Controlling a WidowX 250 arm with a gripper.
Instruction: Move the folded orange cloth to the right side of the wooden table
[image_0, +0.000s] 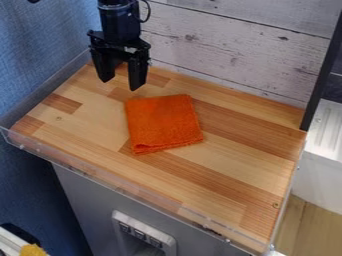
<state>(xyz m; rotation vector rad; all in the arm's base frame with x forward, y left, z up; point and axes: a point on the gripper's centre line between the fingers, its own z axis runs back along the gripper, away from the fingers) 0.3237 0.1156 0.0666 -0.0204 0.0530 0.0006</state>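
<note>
Currently, in the camera view, the black two-finger gripper (121, 85) hangs over the far left part of the butcher-block worktop (220, 185), its jaws parted with nothing between them. The folded orange terry cloth (163, 122) lies flat near the middle of the worktop, just beside the gripper and apart from it, its layered edge toward the camera. Behind stands the whitewashed plank wall (234, 50); the clear plastic rim (100, 177) runs along the near side. As I judge it, this is an approach stage, with no grasp made. Taking hold of the cloth would call for bringing the spread fingers over it, lowering them close to the wood and pinching a raised fold, without pressing hard on the board.
</note>
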